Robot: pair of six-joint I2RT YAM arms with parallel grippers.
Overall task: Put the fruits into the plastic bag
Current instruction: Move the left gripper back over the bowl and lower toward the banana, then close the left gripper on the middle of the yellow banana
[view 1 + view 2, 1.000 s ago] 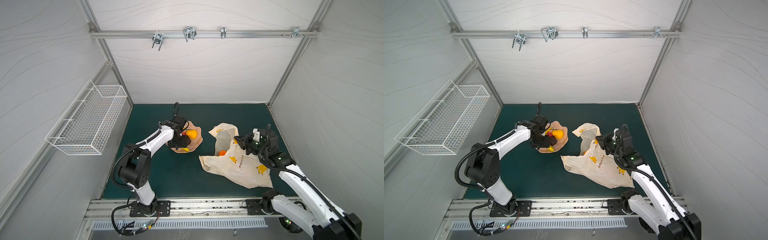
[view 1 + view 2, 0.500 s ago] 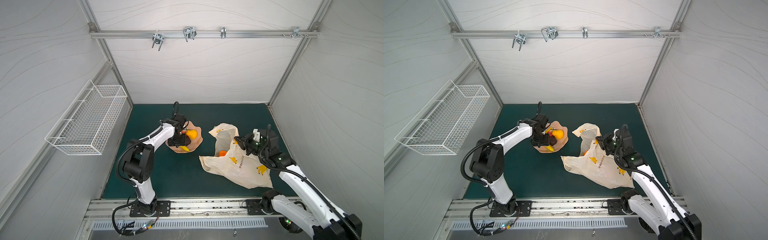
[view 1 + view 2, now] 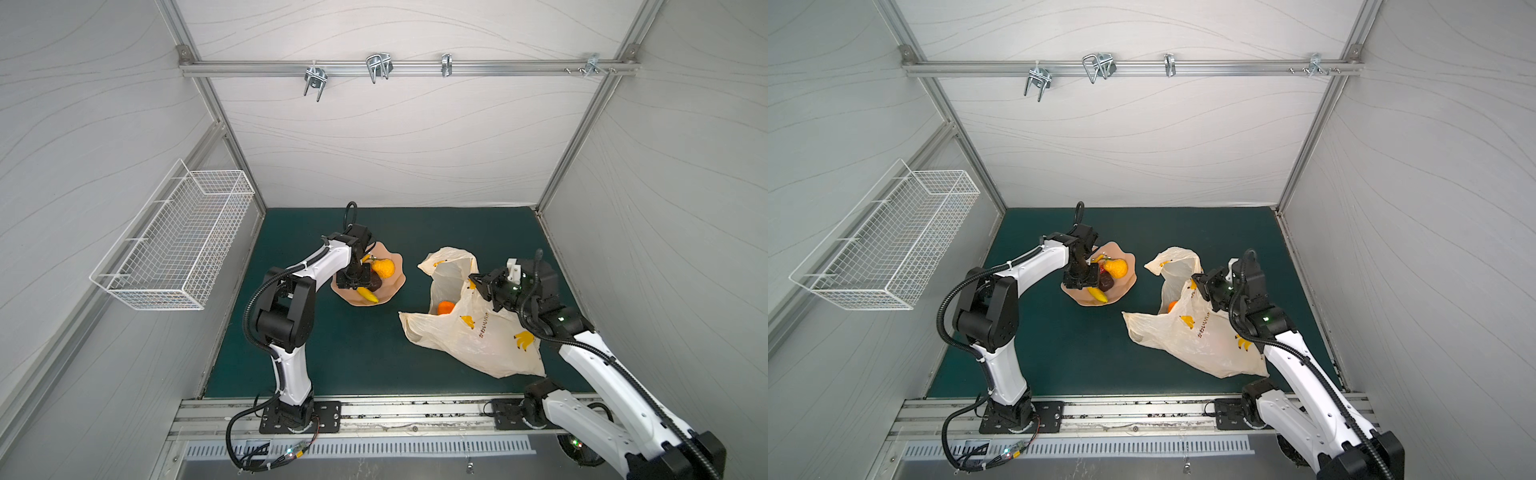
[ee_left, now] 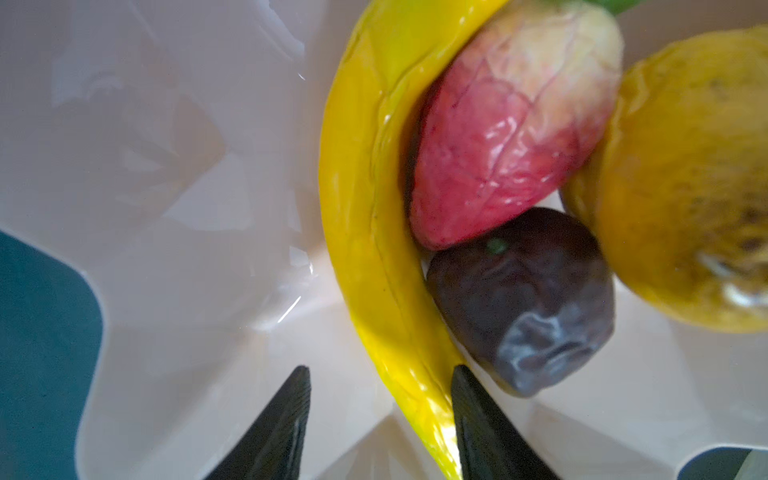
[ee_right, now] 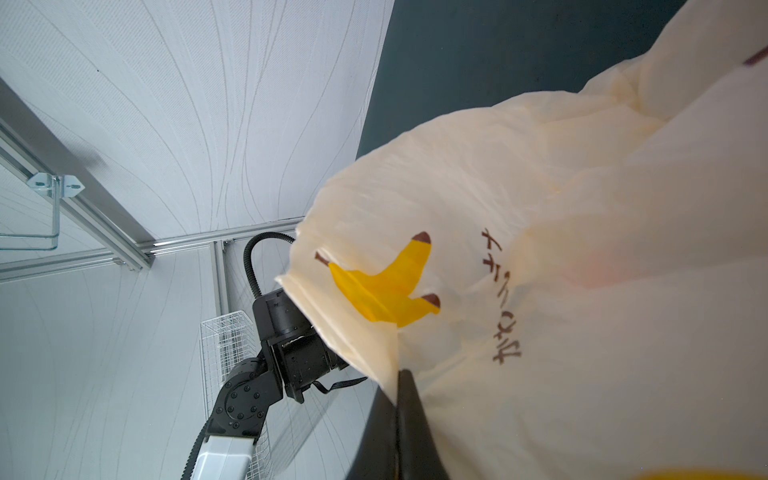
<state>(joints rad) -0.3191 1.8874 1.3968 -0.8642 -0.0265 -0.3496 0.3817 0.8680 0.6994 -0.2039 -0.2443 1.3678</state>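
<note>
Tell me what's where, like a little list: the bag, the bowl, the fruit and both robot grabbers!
bag: cream, mouth lifted open, orange inside
bowl: pink, beside the bag, fruit in it
fruit in bowl: banana, strawberry, dark fruit, pear
left gripper: open, down in the bowl, jaws either side of the banana's end
right gripper: shut on the bag's edge

My left claw [image 3: 354,284] hangs low over the pink bowl [image 3: 393,291], beside the pear [image 3: 385,268], dark fruit [image 3: 375,282] and banana [image 3: 368,294]; my right claw [image 3: 478,284] pinches the plastic bag [image 3: 478,336], orange [image 3: 446,307] inside
</note>
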